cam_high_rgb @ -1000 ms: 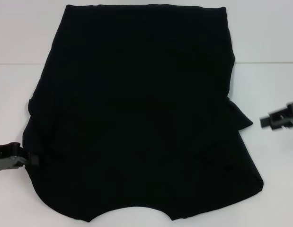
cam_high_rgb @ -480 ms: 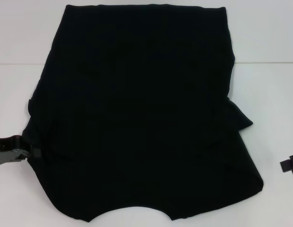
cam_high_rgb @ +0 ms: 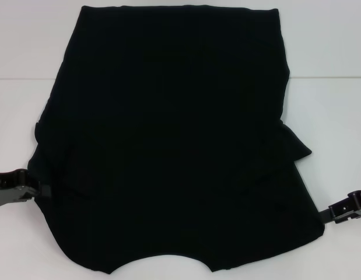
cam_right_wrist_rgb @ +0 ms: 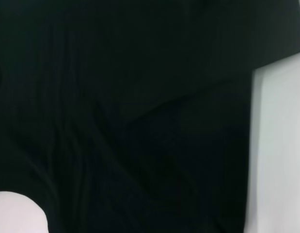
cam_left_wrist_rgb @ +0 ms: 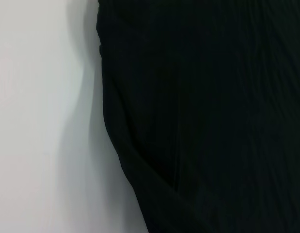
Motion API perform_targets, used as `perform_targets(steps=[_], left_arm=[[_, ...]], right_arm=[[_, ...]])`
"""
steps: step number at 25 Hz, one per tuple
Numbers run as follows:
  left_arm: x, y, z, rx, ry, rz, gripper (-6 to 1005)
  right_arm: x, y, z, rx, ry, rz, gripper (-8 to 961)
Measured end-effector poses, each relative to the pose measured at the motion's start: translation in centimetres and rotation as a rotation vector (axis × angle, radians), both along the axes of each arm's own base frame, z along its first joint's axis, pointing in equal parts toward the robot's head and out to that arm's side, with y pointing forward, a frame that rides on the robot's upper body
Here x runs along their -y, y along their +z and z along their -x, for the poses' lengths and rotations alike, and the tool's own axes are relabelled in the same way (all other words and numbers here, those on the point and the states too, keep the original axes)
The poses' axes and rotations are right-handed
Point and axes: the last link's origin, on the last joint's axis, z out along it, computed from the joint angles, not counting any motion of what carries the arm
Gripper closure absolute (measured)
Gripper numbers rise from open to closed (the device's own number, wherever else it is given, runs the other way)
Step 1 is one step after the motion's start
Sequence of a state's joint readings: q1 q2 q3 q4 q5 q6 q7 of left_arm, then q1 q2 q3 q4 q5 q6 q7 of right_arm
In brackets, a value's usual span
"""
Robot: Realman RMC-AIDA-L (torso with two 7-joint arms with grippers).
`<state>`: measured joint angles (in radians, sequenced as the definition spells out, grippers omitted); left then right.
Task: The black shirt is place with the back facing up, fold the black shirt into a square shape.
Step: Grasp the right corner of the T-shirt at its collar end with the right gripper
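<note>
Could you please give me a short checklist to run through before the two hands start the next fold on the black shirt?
1. Black shirt lies flat on the white table: ok, apart from a bunched flap on the robot's right side.
2. Both sleeves folded in: ok.
3. Left hand at the shirt's left edge: ok.
4. Right hand at the near right corner: ok.
5. Either hand gripping cloth: left, yes; right, cannot tell.
6. Far hem straight: ok.

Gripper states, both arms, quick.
Left gripper: at the shirt's left edge; shut.
Right gripper: at the shirt's right near corner; open or shut cannot be told.
</note>
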<state>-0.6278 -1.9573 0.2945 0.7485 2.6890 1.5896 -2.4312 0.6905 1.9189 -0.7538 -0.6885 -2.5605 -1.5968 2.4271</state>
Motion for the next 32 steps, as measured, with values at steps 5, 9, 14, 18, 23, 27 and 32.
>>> perform_targets(steps=[5,9,14,18,23,27,32], left_arm=[[0.1,0.0,0.1,0.0,0.002,0.0,948],[0.1,-0.1,0.1,0.0,0.002,0.0,948],[-0.1,-0.1,0.0,-0.001,0.0,-0.002,948],[-0.2,-0.1,-0.1,-0.002,-0.003,-0.003,947],[-0.2,0.0,-0.1,-0.005,-0.001,-0.008,947],[-0.2,-0.1,-0.1,-0.003,-0.001,-0.008,947],[-0.2,-0.1,-0.1,-0.002,-0.001,-0.007,946]], right_arm=[[-0.1,-0.1,0.3,-0.021,0.016,-0.009,448],[-0.1,-0.2,0.2,-0.009,0.004,-0.008,446],[0.0,-0.8,0.2,0.002,0.004,0.008,352],[0.0,-1.4,0.4,0.005,0.008,0.014,309],[0.0,-1.9,0.4,0.02,0.009,0.03,313],[-0.1,-2.3,0.5,0.024,0.006,0.035,312],[-0.4,-2.8,0.7,0.027,0.005,0.036,313]])
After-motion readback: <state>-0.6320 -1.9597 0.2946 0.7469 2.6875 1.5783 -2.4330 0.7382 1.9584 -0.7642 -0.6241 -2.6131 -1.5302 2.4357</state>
